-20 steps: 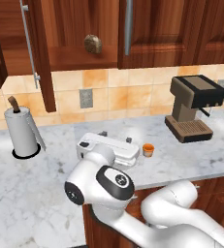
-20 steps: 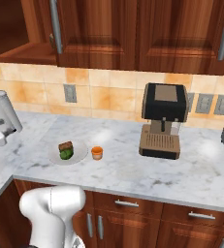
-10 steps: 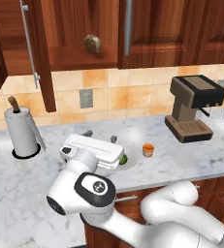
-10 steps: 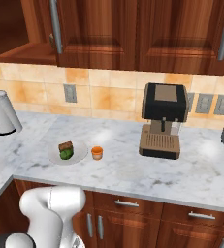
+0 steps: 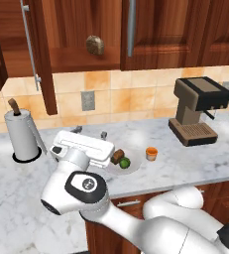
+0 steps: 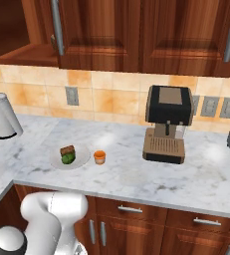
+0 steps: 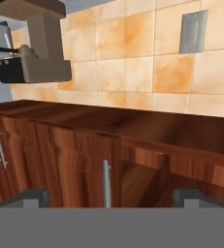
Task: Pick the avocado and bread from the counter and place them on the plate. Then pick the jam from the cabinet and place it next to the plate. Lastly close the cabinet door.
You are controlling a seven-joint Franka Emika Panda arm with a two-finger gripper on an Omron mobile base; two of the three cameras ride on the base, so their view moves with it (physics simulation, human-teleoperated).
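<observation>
1. On the desk [image 6: 136, 172], near its front edge: plate [image 6: 54, 162] carrying the bread [image 6: 66, 150] and the avocado [image 6: 67, 159], touching each other; jam [image 6: 100, 157] upright just beside the plate, on the side toward the coffee machine [image 6: 169, 122].
2. Up above the paper towel roll [image 5: 21, 136]: cabinet [image 5: 81, 30] open, a speckled lump [image 5: 94, 44] on its shelf, cabinet door [image 5: 44, 59] swung out toward the robot and seen nearly edge-on.
3. Judging by that layout, food and jar done; closing the door left to do.
4. Fingers [image 7: 196, 197] spread wide and gripping nothing, raised over the desk between the paper towel roll and the plate, well below the door; hand view rolled over, with the wall tiles and wood fronts ahead.
5. Likely handling of the door: stiff, flat, rigid panel on hinges, probably light to swing, nothing fragile about it.
6. Best contact, as a guess: a flat push on the broad outer face near the free edge, far from the hinges, for most leverage.
7. Alternative: pinch across the long silver bar handle [image 5: 30, 47], though smooth metal probably slips under a sideways pull.
8. Risk: brushing the paper towel roll on the way up.
</observation>
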